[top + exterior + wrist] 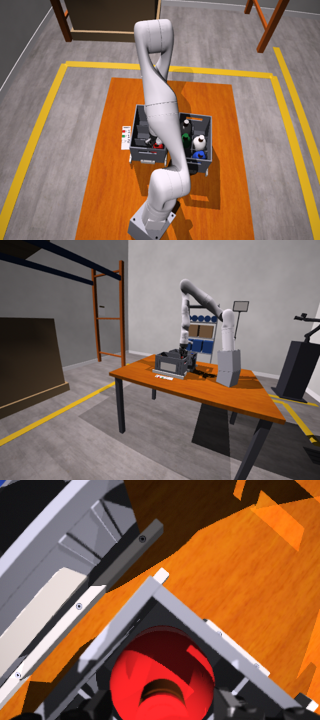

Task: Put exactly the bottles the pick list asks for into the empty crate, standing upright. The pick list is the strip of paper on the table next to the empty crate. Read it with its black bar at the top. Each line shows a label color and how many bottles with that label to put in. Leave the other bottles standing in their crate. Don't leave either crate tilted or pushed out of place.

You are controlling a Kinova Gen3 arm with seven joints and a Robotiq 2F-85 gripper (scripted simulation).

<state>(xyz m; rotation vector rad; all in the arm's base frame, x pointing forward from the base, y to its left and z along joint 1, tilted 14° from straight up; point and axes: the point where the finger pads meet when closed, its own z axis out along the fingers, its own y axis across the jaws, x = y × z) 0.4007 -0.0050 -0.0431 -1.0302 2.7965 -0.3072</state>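
Observation:
The pick list [125, 146] [164, 377] shows red 1, green 1, white 2. A red bottle [158, 146] [132, 675] stands in the near right corner compartment of the left crate [134, 152] [158, 364] [192, 617]. My gripper [183, 356] [164, 706] is open, its fingers apart on either side of the bottle's neck. In the right crate [210, 139] [192, 361] [47, 527] stand a dark bottle [186, 129], a green bottle [186, 142], a white bottle [199, 143] and a blue bottle [198, 155]. The arm hides parts of both crates.
The two crates stand side by side on the orange table [108, 175] [206, 389], with a narrow gap between them. Compartment dividers and crate walls surround the fingers. The arm's base [134, 228] [228, 369] stands on the near side.

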